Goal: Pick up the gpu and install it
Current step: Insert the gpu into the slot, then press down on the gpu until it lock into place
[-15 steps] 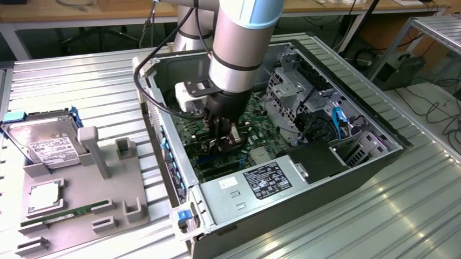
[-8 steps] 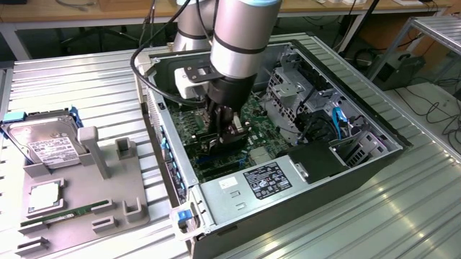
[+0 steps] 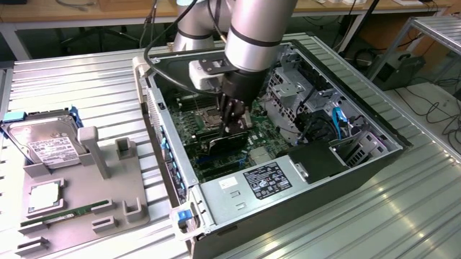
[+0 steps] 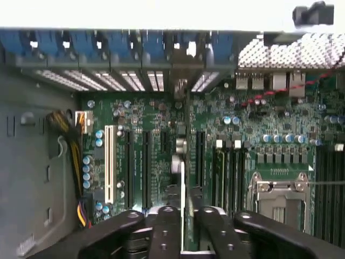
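Note:
The gpu (image 3: 229,143) is a dark flat card standing on edge over the green motherboard (image 3: 209,116) inside the open computer case (image 3: 364,121). My gripper (image 3: 235,125) reaches down into the case from above and is at the card's upper edge. In the wrist view the gpu (image 4: 183,181) runs edge-on as a thin strip between the black fingers (image 4: 164,232), in line with the long expansion slots (image 4: 145,162). Its far end meets the bracket openings (image 4: 180,81) at the case's rear wall. My gripper (image 4: 183,229) is still slightly open.
A grey holder plate (image 3: 86,216) at the exterior view's left carries a silver hard drive (image 3: 47,143), a processor (image 3: 45,195) and a green memory stick (image 3: 68,211). Inside the case are the power supply (image 3: 266,181), drive cages (image 3: 288,86), cables (image 4: 73,151) and an empty processor socket (image 4: 280,189).

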`<state>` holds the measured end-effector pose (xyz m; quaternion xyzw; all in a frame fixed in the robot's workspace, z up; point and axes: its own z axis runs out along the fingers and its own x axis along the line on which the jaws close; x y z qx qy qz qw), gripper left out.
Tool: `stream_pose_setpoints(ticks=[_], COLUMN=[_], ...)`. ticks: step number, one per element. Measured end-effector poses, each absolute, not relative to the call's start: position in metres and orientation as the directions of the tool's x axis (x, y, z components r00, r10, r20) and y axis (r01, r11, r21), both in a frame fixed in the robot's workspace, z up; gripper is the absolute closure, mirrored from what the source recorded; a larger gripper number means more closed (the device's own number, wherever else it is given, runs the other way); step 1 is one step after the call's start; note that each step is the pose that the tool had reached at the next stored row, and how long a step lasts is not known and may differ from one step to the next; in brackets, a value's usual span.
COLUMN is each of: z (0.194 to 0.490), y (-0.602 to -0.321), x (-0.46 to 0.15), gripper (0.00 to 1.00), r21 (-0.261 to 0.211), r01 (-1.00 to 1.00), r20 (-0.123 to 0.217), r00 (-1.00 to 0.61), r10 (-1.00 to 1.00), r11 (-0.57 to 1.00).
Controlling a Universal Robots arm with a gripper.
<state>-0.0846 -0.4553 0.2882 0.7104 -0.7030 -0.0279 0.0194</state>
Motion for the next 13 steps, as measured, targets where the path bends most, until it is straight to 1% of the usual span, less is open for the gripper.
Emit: stream_pose_setpoints(ticks=[1, 2, 3, 13], z=[0.288, 0.288, 0.288, 0.288], y=[-0.455, -0.455, -0.455, -0.455], x=[-0.08, -0.077, -0.074, -0.07], gripper=[0.87, 0.87, 0.89, 0.89], r21=[0.072, 0.076, 0.079, 0.083], r01=[-0.997, -0.997, -0.997, -0.996], r20=[-0.012, -0.012, -0.012, -0.012], r00=[0.01, 0.01, 0.01, 0.01], r10=[-1.0, -1.0, -1.0, -1.0], r11=[-0.011, -0.011, -0.011, -0.011])
